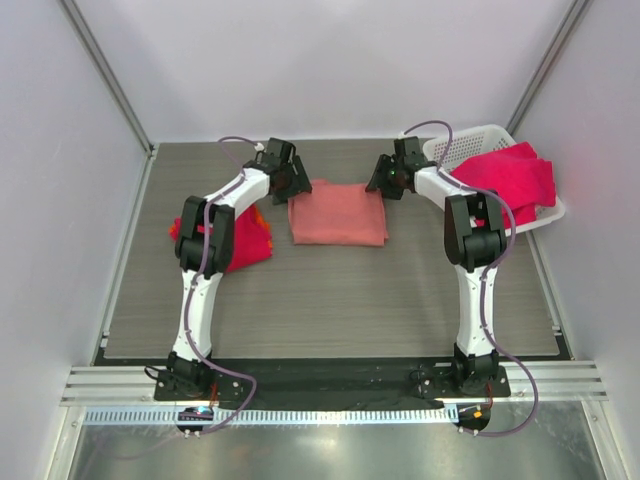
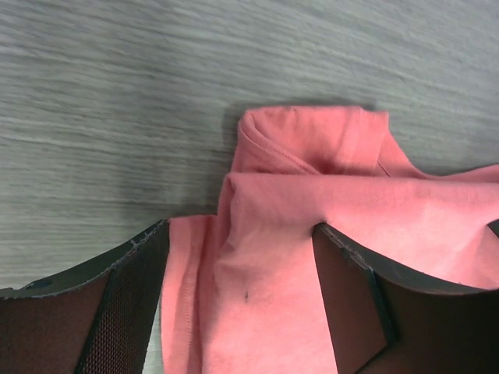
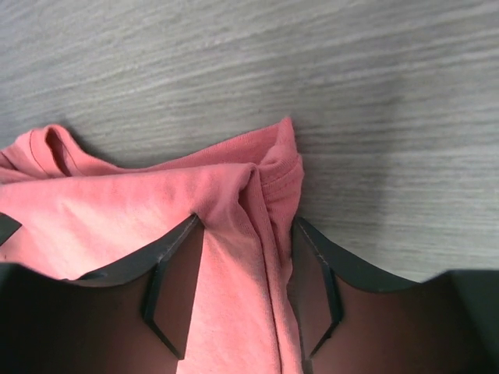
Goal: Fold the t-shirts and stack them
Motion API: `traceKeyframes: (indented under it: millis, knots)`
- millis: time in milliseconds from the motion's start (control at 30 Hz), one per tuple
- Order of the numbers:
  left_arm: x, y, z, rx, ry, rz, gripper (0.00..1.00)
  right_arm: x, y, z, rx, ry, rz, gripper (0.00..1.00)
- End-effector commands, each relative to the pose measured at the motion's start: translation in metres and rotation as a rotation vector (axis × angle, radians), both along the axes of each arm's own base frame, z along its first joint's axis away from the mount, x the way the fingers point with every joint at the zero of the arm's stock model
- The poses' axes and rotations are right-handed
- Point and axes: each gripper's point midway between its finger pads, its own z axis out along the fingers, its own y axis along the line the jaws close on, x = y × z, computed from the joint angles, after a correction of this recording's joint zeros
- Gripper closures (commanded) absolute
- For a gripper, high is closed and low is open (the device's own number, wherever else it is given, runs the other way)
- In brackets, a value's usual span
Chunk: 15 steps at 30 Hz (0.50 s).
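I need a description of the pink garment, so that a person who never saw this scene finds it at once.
On the grey table, look near the far edge, between the left gripper and the right gripper. There lies the salmon-pink t-shirt, folded into a rectangle. Unlike the crimson t-shirt on its left and the crimson heap in the white basket, it is pale.

Bare table (image 1: 330,300) near side; red tee (image 1: 252,240) left, basket (image 1: 452,150) right flank pink tee (image 1: 338,212).

White arm links (image 1: 197,310), black joints (image 1: 205,235), purple cables (image 1: 240,139), black jaws
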Motion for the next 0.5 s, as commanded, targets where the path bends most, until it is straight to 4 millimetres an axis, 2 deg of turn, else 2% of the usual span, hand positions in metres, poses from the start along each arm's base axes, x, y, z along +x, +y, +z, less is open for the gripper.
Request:
traceKeyframes:
  millis: [0,67,167,200,233,267,367,467]
  knots:
    - [0.003,0.005,-0.018,-0.014,0.033,0.034,0.25,-0.003,-0.015,-0.033,-0.080,0.056,-0.046,0.44]
    - [0.001,0.008,-0.019,-0.019,0.040,0.052,0.24,-0.002,-0.015,-0.032,-0.083,0.053,-0.049,0.44]
    - [0.010,0.007,-0.014,-0.023,0.004,0.042,0.23,0.001,-0.012,-0.033,-0.068,0.047,-0.042,0.45]
    - [0.015,0.004,-0.010,-0.029,-0.017,0.035,0.26,0.002,-0.009,-0.036,-0.061,0.051,-0.038,0.48]
    - [0.017,0.002,-0.011,-0.033,-0.020,0.029,0.30,0.002,-0.006,-0.036,-0.047,0.054,-0.028,0.50]
    - [0.018,0.000,-0.022,-0.036,-0.005,0.021,0.40,0.003,-0.005,-0.037,-0.042,0.054,-0.025,0.53]
    - [0.021,-0.015,-0.025,-0.101,0.011,-0.013,0.52,0.006,0.000,-0.037,-0.027,0.050,-0.017,0.56]
    - [0.023,-0.025,-0.029,-0.111,0.005,-0.025,0.69,0.009,0.005,-0.034,-0.026,0.032,-0.006,0.65]
